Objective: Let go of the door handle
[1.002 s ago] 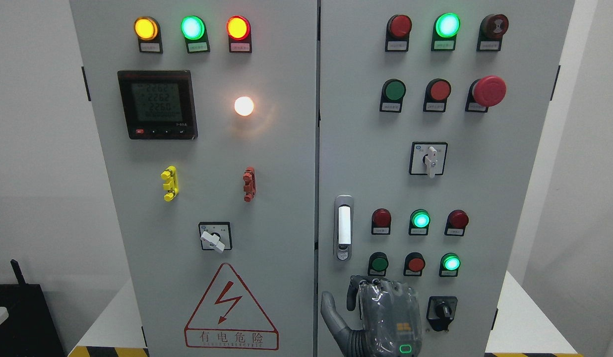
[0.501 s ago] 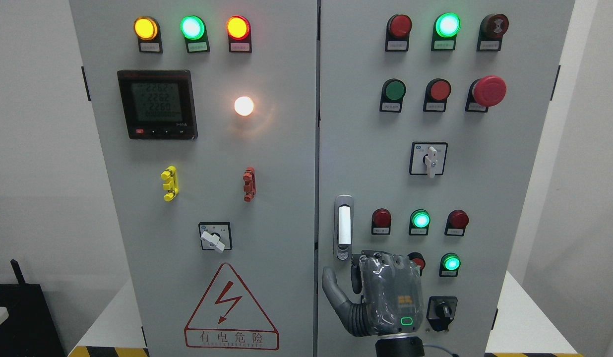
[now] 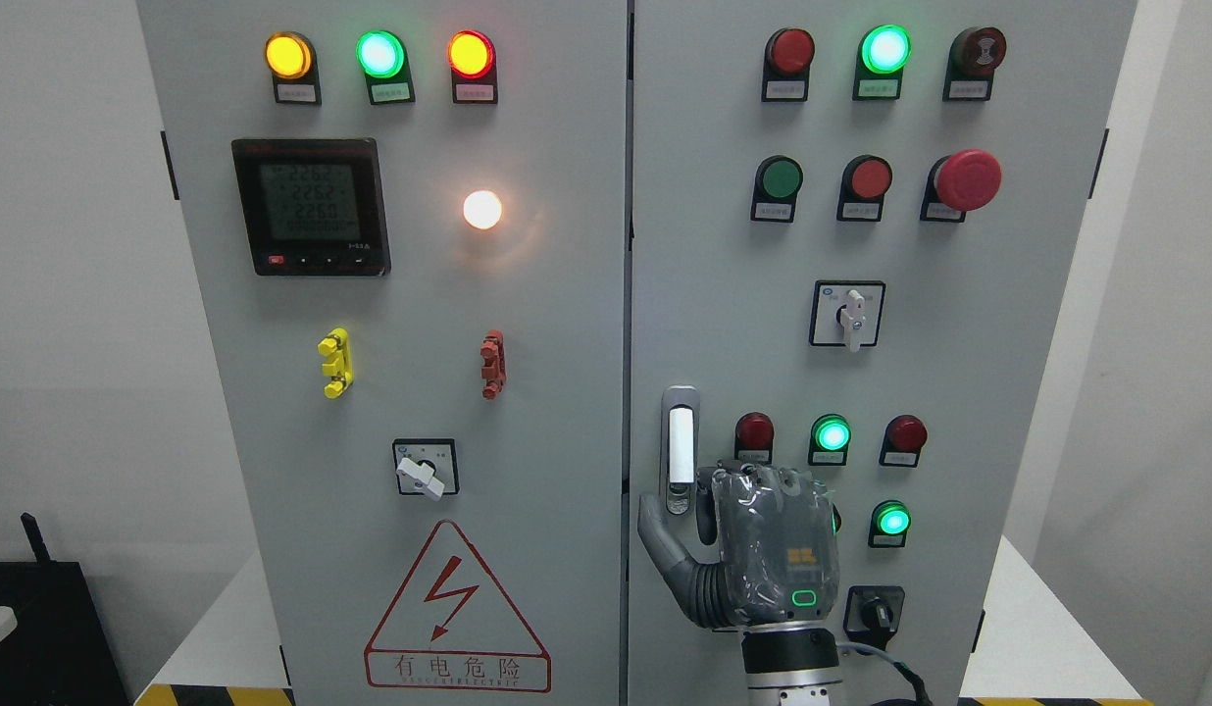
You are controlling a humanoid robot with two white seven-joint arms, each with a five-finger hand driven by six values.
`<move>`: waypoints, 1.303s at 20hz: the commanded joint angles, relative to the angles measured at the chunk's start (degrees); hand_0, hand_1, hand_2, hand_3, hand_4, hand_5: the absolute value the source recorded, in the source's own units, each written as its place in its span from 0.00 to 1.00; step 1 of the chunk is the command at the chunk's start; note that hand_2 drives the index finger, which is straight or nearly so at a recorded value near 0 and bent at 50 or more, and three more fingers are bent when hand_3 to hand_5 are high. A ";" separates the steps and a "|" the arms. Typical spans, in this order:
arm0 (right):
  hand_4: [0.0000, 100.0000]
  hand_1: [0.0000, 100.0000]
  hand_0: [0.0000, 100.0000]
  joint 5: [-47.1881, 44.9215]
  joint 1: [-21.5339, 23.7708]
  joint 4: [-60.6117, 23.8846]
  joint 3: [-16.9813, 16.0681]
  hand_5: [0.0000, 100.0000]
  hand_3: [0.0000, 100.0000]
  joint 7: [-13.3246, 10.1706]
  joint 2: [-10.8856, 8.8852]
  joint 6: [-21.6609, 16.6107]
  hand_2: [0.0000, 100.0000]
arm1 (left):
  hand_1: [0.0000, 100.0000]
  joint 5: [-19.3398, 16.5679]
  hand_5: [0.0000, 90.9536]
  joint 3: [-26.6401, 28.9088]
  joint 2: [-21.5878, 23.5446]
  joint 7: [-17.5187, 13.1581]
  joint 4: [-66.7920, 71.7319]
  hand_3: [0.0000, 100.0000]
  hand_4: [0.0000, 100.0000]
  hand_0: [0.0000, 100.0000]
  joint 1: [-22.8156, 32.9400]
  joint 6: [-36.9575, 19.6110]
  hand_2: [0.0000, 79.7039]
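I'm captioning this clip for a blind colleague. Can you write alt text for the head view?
A robot's right hand, wrapped in clear plastic, is raised against the right door of a grey electrical cabinet, just below and right of the vertical door handle, thumb at its lower end. Indicator lamps, push buttons, selector switches and a red emergency stop button cover both doors.

Grey robot hand (image 3: pixel 753 549)
A clear wrap, an orange mark and a green-lit oval are seen on its back; a silver wrist and black cable follow.

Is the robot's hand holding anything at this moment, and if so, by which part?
Nothing is clearly held. The right hand is beside the lower end of the door handle, its thumb near it; a grasp cannot be confirmed.
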 commanded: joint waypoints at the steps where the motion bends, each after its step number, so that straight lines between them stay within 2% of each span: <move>1: 1.00 0.38 0.37 0.06 -1.23 2.13 -0.16 0.97 1.00 0.04 0.00 0.10 1.00 | 0.39 0.01 0.00 -0.70 0.00 -0.01 -0.88 0.00 0.00 0.12 0.00 -0.02 0.00; 9: 1.00 0.44 0.33 0.85 -1.23 2.40 -0.25 0.97 1.00 0.04 0.00 0.54 1.00 | 0.39 0.01 0.00 -0.70 0.00 -0.01 -0.88 0.00 0.00 0.12 0.00 -0.02 0.00; 13: 1.00 0.43 0.39 0.76 -1.14 2.31 -0.34 0.97 1.00 -0.23 0.00 0.63 1.00 | 0.39 -0.08 0.00 -0.70 0.00 -0.01 -0.88 0.00 0.00 0.12 0.00 -0.02 0.00; 26: 1.00 0.41 0.43 0.67 -1.23 2.31 -0.51 0.97 1.00 -0.23 0.00 0.89 1.00 | 0.39 -0.08 0.00 -0.70 0.00 -0.01 -0.88 0.00 0.00 0.12 0.00 -0.02 0.00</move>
